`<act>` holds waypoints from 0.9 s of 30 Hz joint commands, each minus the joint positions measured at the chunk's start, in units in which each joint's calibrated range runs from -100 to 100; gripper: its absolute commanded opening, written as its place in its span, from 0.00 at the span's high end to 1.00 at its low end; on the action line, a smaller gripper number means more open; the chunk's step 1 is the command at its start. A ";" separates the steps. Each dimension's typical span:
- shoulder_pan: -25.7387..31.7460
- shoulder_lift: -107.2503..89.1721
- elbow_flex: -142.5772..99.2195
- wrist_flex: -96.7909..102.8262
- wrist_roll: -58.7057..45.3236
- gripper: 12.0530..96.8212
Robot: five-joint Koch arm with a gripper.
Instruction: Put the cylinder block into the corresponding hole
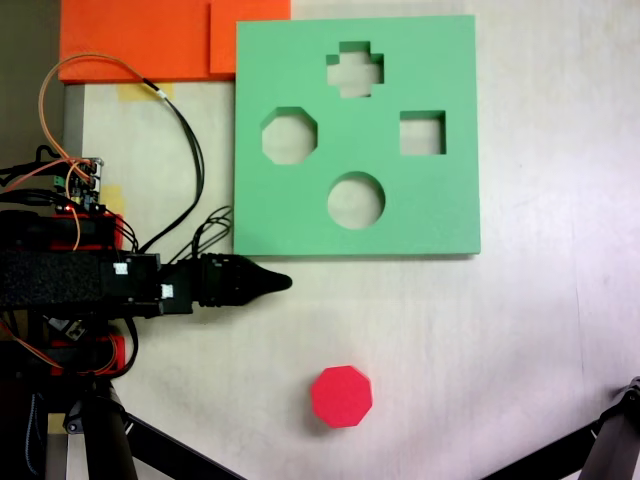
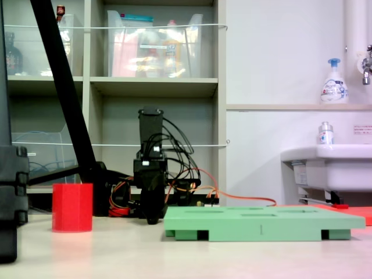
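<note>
The cylinder block (image 1: 341, 396) is a small red eight-sided foam block standing alone on the pale table, below the green foam board (image 1: 440, 60); from the side it stands upright at the left (image 2: 72, 207). The corresponding hole (image 1: 290, 136) is the eight-sided cutout on the left of the board, with nothing in it. My gripper (image 1: 283, 283) comes to a single black point just below the board's lower left corner, up and to the left of the block. It is partly open and holds nothing. Side-on, the gripper (image 2: 152, 220) hangs low over the table beside the board (image 2: 261, 224).
The board also has a cross cutout (image 1: 355, 68), a square cutout (image 1: 423, 133) and a round cutout (image 1: 356, 200). Orange foam sheets (image 1: 140, 40) lie at the top left. Loose cables (image 1: 190, 160) loop beside the arm. Black stand legs (image 1: 610, 440) cross the lower corners.
</note>
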 commanded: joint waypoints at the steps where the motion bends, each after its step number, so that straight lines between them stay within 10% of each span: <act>1: 0.00 -0.41 -0.88 -4.37 -0.15 0.54; 17: 0.15 -0.41 -0.88 -3.60 8.74 0.54; 27: -11.43 -0.41 2.41 -18.14 23.49 0.63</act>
